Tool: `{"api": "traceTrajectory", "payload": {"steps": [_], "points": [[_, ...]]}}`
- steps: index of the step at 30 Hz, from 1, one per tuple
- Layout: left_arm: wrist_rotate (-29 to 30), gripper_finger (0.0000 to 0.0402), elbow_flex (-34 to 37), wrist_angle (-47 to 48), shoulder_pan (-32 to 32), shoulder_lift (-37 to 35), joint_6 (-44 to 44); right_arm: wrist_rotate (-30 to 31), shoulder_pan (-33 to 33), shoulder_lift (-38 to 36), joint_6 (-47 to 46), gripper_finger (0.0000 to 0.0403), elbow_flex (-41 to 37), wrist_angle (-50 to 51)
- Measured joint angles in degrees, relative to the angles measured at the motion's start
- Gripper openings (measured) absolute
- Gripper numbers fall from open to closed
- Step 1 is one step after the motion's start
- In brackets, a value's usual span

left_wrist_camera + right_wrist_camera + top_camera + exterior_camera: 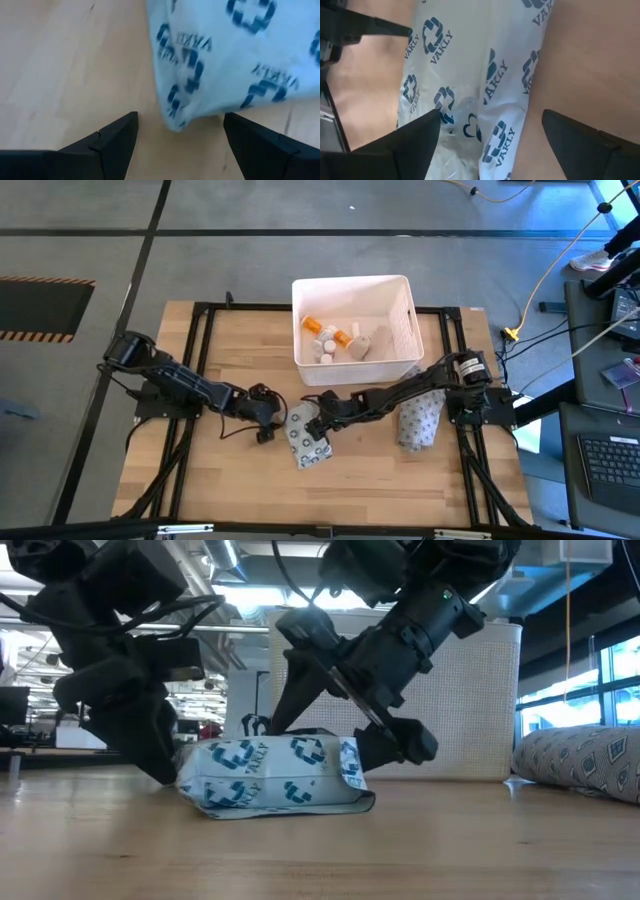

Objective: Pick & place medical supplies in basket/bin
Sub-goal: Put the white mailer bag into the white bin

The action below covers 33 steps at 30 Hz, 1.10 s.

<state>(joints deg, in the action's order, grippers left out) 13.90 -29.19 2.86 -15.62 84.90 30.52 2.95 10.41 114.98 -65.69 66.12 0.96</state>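
Observation:
A white packet printed with blue crosses (306, 438) lies flat on the wooden table, below the white bin (408, 315), and fills the middle of the low view (270, 780). My left gripper (266, 418) is open just left of it; one corner of the packet (175, 117) sits between its fingers without touching them. My right gripper (320, 422) is open and slants down over the packet's right part (485, 100), one finger on each side (320, 740). Orange pill bottles (328, 332) and small white items lie inside the bin. My right gripper straddles the packet from above and the right, fingers lying across its width. One finger (420, 135) overlaps the packet's edge, and the other (400, 748) stands close by its right end. I cannot tell whether either one touches it.
A grey patterned pouch (420, 420) lies under the right arm near the table's right side (580, 755). The bin's tall wall (470, 700) stands close behind the packet. Black frame rails (200, 340) run along the table. Bare wood lies toward the near edge.

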Motion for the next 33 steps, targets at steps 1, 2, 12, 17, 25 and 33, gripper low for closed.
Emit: {"api": "traceTrajectory", "payload": {"steps": [1, 2, 12, 17, 25, 33], "points": [[-0.2, 0.0288, 0.0, -0.7, 0.0, 0.0, 0.0, 0.2, 0.0, 0.1, 0.4, 0.0348, 0.1, -0.1], [-0.4, 0.0288, 0.0, -1.3, 0.0, 0.1, 0.0, 0.6, 0.0, 0.1, 1.3, 0.0348, 0.0, -0.1], [-1.1, 0.0288, 0.0, -6.0, 0.0, 0.7, -1.2, -0.2, 0.0, 0.4, 5.0, 0.0348, -0.3, -5.9], [-0.5, 0.0288, 0.0, -8.7, 0.0, 2.9, -1.8, -0.3, 0.0, 0.5, 4.9, 0.0339, -0.4, -6.6], [0.2, 0.0288, 0.0, -10.4, 0.0, 4.3, -3.6, -0.4, 0.0, 0.7, 6.3, 0.0272, -0.4, -8.6], [0.2, 0.0288, 0.0, -10.0, -0.2, 4.1, -6.5, -1.7, -0.1, 0.5, 9.0, 0.0208, -0.3, -8.3]]}}
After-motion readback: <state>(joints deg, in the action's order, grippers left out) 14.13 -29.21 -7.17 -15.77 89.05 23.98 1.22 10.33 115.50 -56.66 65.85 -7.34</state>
